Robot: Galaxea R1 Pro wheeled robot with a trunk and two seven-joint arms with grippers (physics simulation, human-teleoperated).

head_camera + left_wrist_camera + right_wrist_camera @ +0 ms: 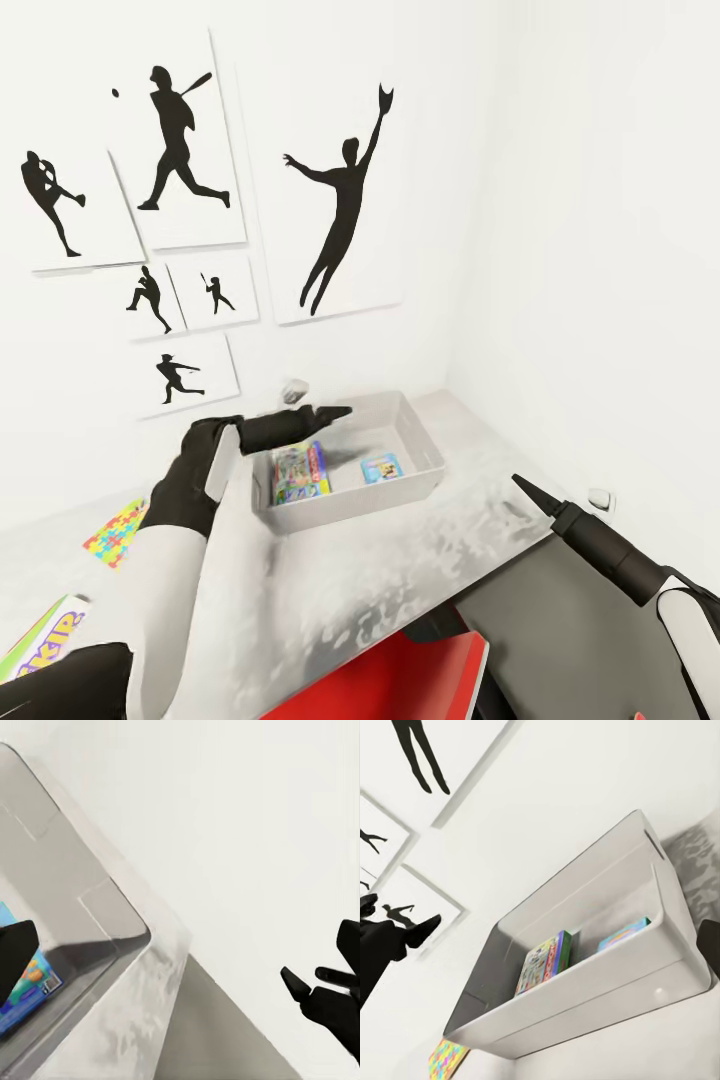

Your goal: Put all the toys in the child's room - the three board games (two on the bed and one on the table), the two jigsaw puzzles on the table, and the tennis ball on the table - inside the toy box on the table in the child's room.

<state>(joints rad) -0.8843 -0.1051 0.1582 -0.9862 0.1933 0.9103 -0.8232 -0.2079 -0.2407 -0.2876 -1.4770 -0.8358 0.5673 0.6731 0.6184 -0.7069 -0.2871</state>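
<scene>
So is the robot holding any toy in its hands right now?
No. The left hand hovers open over the toy box, empty; the right hand holds nothing.

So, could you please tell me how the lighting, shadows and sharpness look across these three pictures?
Head view: even, soft light, with the left claw casting a faint shadow into the toy box, and the tabletop mottled. Left wrist view: the box rim is sharp and the wall washed out white. Right wrist view: tilted, crisp, with shade under the box.

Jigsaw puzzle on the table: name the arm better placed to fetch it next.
Left, probably. The jigsaw puzzle lies on the table at the left arm's side; the left gripper hovers empty over the toy box, while the right gripper sits far across.
</scene>
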